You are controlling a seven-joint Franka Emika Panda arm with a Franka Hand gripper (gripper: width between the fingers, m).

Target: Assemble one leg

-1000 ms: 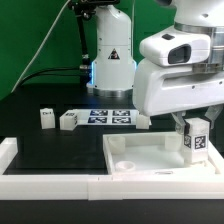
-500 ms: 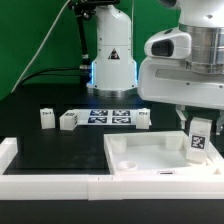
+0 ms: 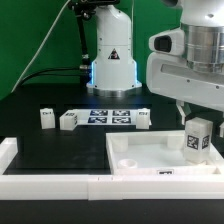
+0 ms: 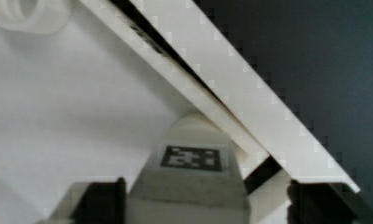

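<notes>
My gripper (image 3: pixel 197 126) is shut on a leg (image 3: pixel 197 140), a small white post with a black-and-white tag. It holds the leg upright in the right end of the large white square panel (image 3: pixel 140 155), close to its near right corner. In the wrist view the leg (image 4: pixel 197 168) stands between the two dark fingers (image 4: pixel 98 200), on the panel's surface (image 4: pixel 76 110) beside its raised edge. The gripper (image 4: pixel 204 208) is at the frame's lower edge. Three more legs stand on the black table: two at the left (image 3: pixel 46 118) (image 3: pixel 68 120) and one behind the panel (image 3: pixel 143 119).
The marker board (image 3: pixel 108 116) lies between the loose legs in front of the robot base (image 3: pixel 110 60). A white rail (image 3: pixel 50 185) runs along the table's front edge, with a raised end at the left. A round socket (image 4: pixel 32 12) shows in a panel corner.
The arm has shifted toward the exterior view's right, turning the leg in place in the panel's right end. The loose legs have not moved.
</notes>
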